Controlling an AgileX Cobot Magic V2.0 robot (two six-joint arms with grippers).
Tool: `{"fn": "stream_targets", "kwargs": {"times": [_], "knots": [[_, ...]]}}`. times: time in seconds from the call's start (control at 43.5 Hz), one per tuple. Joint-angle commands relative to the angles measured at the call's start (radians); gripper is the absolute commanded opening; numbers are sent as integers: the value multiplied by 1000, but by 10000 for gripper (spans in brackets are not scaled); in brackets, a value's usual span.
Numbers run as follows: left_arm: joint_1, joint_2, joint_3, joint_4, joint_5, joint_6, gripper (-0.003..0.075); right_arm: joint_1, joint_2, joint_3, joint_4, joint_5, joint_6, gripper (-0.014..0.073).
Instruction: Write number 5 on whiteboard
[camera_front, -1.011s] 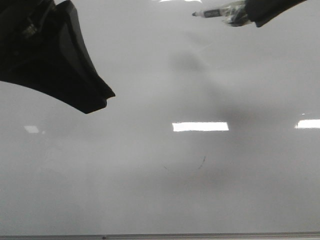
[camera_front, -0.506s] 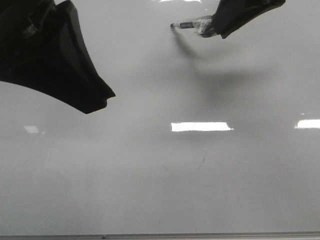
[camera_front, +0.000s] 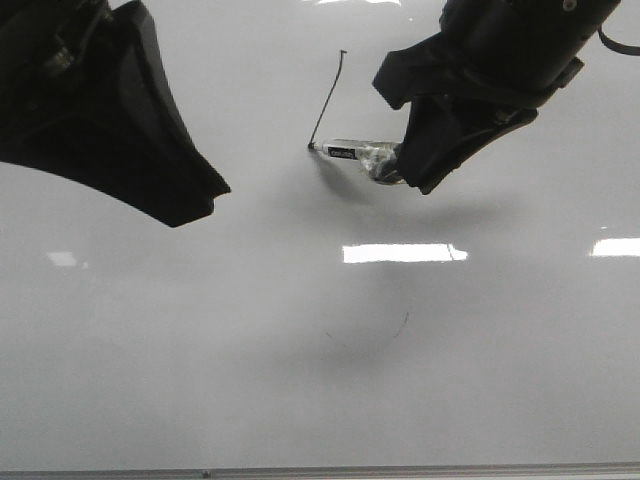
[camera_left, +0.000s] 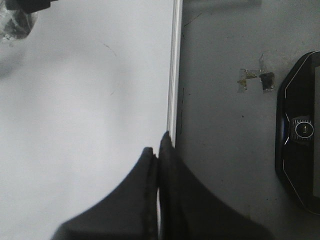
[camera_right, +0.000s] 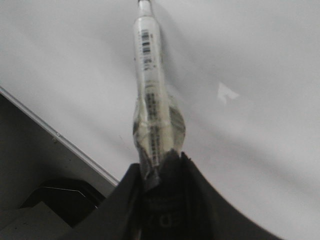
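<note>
Glossy and pale grey, the whiteboard (camera_front: 300, 380) lies flat under both arms, hard and unyielding as far as you can judge, so it will take pen pressure without flexing; its slick face probably lets a tip skate if you push sideways too fast. You need no grip on the board itself. What you hold is the marker (camera_front: 360, 152), a light, stiff clear-barrelled pen, clamped by its rear end in the right gripper (camera_front: 405, 165), whose jaws are closed tight around it; a wad of clear tape or wrap pads the barrel at the jaws. That rear hold leaves a long lever, so I would expect the tip to wobble under heavy pressure; keep the touch light. The tip rests on the board at the lower end of the stroke (camera_front: 328, 100), a thin black slanted line with a tiny hook at its top, which reads as the upright of the number 5, in the far middle of the board. The belly and top bar are not yet drawn. On the barrel you can see a barcode and a printed label in the right wrist view, but the text is too blurred to read and no brand shows. The left gripper (camera_left: 158, 155) hangs over the board's metal edge (camera_left: 173, 75), jaws pressed together, holding nothing.
</note>
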Motion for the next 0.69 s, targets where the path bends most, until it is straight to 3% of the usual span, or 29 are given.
{"fn": "stream_targets", "kwargs": {"times": [0.0,0.437,0.667], "knots": [[-6,-27,-34,-9,-48,-9,-20,-10,-43,-17,0,-40,27,-61],[-6,-27,-34,-9,-48,-9,-20,-59,-126,199,9,-98,61,-61],[-6,-27,-34,-9,-48,-9,-20,41,-53,208,42,-187,61,-61]]}}
